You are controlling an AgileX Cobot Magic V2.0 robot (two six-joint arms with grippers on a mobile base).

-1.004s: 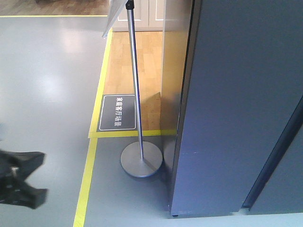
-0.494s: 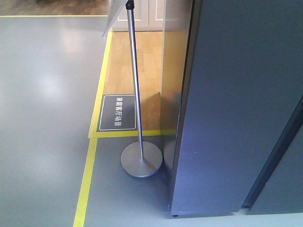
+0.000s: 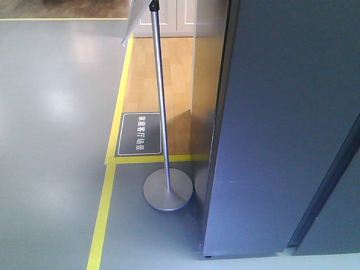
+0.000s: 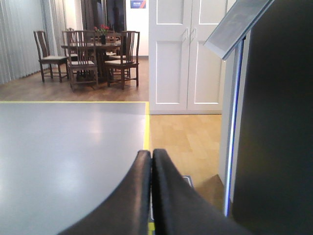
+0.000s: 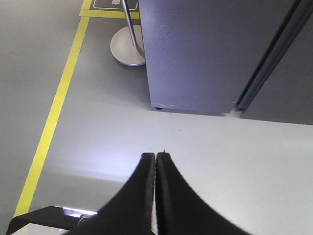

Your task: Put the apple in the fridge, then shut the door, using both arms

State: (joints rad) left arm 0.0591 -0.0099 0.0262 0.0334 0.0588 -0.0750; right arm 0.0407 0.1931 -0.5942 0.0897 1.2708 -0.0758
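Gone from the front view's lower left is the black end effector seen a second ago. Both the left end effector [image 4: 150, 196] and right end effector [image 5: 155, 196] are pressed together, empty. No apple shows; the dark grey fridge [image 3: 281, 129] looks closed, task seemingly finished

Sign stand [image 3: 167, 190], floor sign [image 3: 140, 134], dining chairs [image 4: 80, 61]

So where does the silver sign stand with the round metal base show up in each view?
Front view: silver sign stand with the round metal base, centre, pole rising to the top edge.
Left wrist view: its tilted sign panel, top right, and the pole below it.
Right wrist view: base, top centre-left.
Shared landmark: yellow floor tape.
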